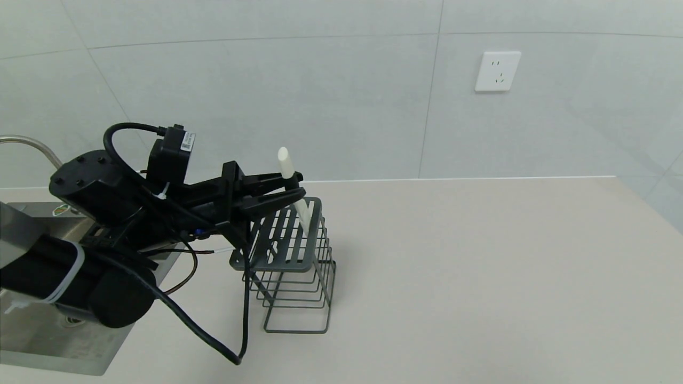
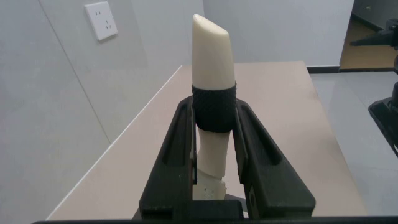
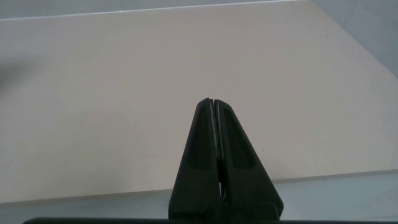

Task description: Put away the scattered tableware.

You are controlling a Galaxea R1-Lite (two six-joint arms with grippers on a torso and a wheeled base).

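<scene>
Left gripper [image 1: 295, 188], above the left end of the counter [image 1: 480, 266]: its two black fingers [image 1: 272, 201] pinch the cream-white handle of a utensil [image 1: 284, 160], which stands nearly upright, tilted slightly; the handle's rounded tip rises above the fingers, and its lower part runs down past them. In the left wrist view the same handle [image 2: 211, 56] sits clamped between the fingers [image 2: 180, 143], with its slanted tip pointing up.

Wire rack [image 1: 299, 298]: dark grey, with a slatted plate on top; it stands on the counter near the left edge, just beside the sink [image 1: 32, 341]. The utensil's lower part enters the slatted top at the rack's far right corner, and a thin grey stem shows below among the wires; what kind of utensil it is cannot be told.

Sink: stainless steel, set into the counter's left end; a faucet [image 1: 26, 143] curves at its far side.

Right gripper [image 3: 214, 102]: fingers pressed together, holding nothing, over bare counter [image 3: 93, 93] near an edge.

Wall socket [image 1: 497, 71]: white, on the tiled wall behind the counter's far edge.
</scene>
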